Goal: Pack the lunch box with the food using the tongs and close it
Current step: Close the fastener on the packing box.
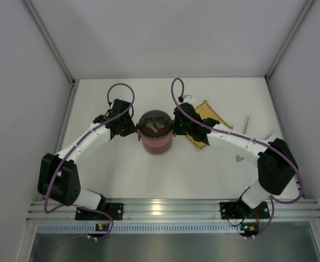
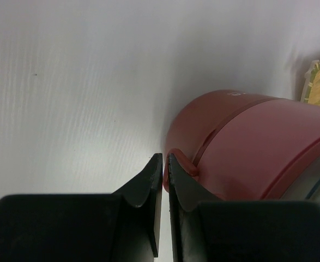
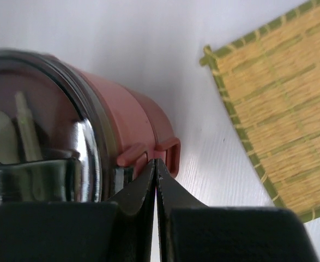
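Currently, your left gripper (image 2: 163, 164) has its jaws drawn almost together, with only a thin slit between them. Its tips sit at the small side handle (image 2: 185, 165) of the lunch box (image 2: 247, 147). You cannot tell from the wrist view whether that handle is nipped or merely touched. Your right gripper (image 3: 156, 164) is fully closed and carries nothing. Its tip is set against the handle lugs (image 3: 169, 154) on the opposite side of the box.

Read this placement as a bracing hold. One gripper on each side, at handle height, most likely steadies the box or squares its tiers for closing. Treat that as a judgement.

The lunch box stands upright on the table (image 2: 67, 82), between the two grippers. Its top shows a dark glossy face with pale shapes behind it, presumably the food (image 1: 157, 125). A see-through lid covers it. The mat (image 3: 279, 114) lies just beside the box on the right, apart from it. The tongs (image 1: 247, 124) appear as slim pale bars further right, well apart from both grippers, so neither gripper holds them.

Count:
- two grippers
- one lunch box, with two stacked tiers
- two lugs on its right side, one handle on its left
- one mat
- one pair of tongs

The food pieces cannot be counted.
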Tool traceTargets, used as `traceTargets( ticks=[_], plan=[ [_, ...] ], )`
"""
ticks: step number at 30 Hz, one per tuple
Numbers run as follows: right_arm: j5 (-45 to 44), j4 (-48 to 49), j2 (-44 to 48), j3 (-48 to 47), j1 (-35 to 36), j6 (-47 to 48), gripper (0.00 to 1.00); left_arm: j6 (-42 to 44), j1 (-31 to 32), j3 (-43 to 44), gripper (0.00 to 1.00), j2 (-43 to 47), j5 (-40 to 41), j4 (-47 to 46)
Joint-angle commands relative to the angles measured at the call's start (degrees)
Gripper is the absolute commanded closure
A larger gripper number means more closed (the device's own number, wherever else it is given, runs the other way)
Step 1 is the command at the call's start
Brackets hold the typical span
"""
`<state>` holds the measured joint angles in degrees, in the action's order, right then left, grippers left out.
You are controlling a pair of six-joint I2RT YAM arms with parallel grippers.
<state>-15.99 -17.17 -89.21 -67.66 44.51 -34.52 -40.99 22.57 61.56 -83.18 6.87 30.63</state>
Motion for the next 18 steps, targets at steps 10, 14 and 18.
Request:
traceTargets(
  ticks=[10,14,18],
  plan=[
    [9.13,4.78,-3.69,2.0,3.21,-3.01,1.0,-5.5,2.83,-3.73,0.88,0.3,-6.43,-10.33],
    [9.05,4.51,-3.95,1.74,3.39,-2.66,1.0,-5.59,2.83,-3.38,0.89,0.21,-6.26,-10.33],
    [8.43,3.9,-3.87,1.48,3.56,-2.65,1.0,-5.41,2.92,-2.5,0.89,0.29,-5.91,-9.63]
  ],
)
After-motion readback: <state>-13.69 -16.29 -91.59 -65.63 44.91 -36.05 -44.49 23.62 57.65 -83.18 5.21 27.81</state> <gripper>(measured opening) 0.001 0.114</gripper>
